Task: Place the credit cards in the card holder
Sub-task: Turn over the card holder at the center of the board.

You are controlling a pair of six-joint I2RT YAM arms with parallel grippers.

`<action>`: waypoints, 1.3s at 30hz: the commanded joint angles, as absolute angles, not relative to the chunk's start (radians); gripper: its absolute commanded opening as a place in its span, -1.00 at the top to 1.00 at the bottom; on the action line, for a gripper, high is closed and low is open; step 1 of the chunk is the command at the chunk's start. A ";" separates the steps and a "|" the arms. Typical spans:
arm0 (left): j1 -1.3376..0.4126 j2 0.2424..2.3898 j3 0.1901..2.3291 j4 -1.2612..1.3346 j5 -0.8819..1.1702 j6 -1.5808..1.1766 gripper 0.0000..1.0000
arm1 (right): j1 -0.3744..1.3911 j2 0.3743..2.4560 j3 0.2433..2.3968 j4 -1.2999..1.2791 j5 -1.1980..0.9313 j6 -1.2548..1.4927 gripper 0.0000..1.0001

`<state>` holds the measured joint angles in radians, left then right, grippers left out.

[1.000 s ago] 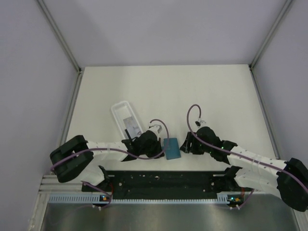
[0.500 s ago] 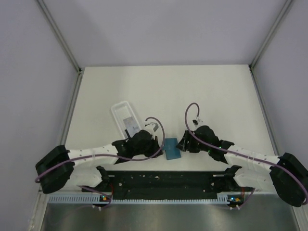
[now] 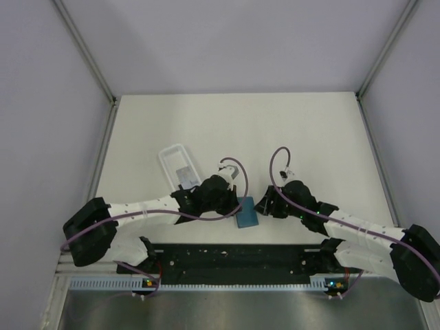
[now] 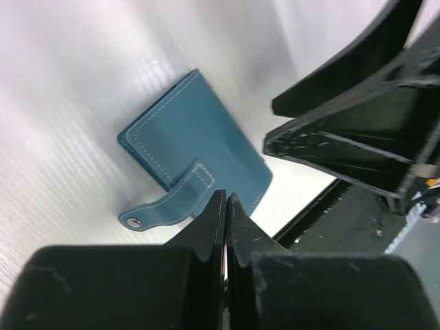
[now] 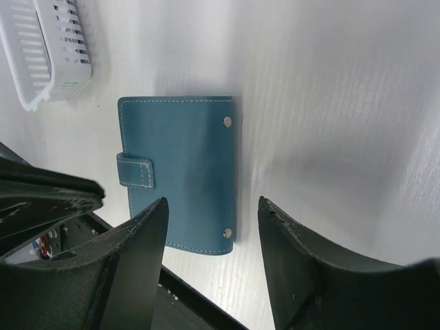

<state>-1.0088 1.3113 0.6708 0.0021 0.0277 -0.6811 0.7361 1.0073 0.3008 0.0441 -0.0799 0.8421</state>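
We flank the closed holder (image 5: 182, 172).
Our left gripper (image 4: 225, 203) is pressed together just beside it; right gripper (image 5: 213, 206) spread above it.

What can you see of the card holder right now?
The card holder is teal, leather-looking, pale-stitched, folded shut and flat on the white table near its front edge. Two metal studs sit along one long side; its strap runs past the other, snap end loose. Nothing visibly grips it.

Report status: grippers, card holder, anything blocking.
Grippers: left gripper shut, tips by the card holder strap; right gripper open, empty, over it. Card holder folded shut, flat on table. Nothing on top of it.
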 commanded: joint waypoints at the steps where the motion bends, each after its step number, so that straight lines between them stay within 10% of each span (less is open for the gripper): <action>1: -1.011 1.364 0.704 0.043 -0.026 -0.647 1.00 | 0.724 0.980 0.291 0.058 -0.075 0.847 -0.10; 31: -1.011 1.517 0.586 0.143 -0.023 -0.709 1.00 | 0.706 1.244 0.235 0.431 -0.273 0.887 -0.09; 39: -1.011 1.514 0.587 0.138 -0.041 -0.713 1.00 | 0.706 1.258 0.213 0.595 -0.390 0.887 0.62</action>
